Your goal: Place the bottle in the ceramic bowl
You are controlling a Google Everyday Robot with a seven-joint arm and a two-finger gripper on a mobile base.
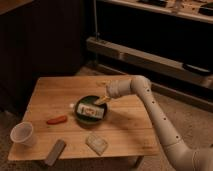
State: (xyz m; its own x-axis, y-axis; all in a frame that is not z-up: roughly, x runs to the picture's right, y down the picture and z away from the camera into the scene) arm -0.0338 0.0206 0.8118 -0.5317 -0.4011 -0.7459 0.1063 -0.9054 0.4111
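Note:
The small clear bottle (90, 110) lies on its side across the dark green ceramic bowl (82, 117) in the middle of the wooden table (125, 127). Its white cap (72, 105) points left, at the bowl's left rim. My gripper (102, 100) is just above the bowl's right rim, at the bottle's right end. The arm (150, 107) reaches in from the right.
A white translucent cup (22, 134) stands at the front left corner. A grey bar (55, 152) lies at the front edge. A red oblong thing (56, 120) lies left of the bowl, a pale sponge-like block (96, 143) in front of it. A dark shelf unit stands behind.

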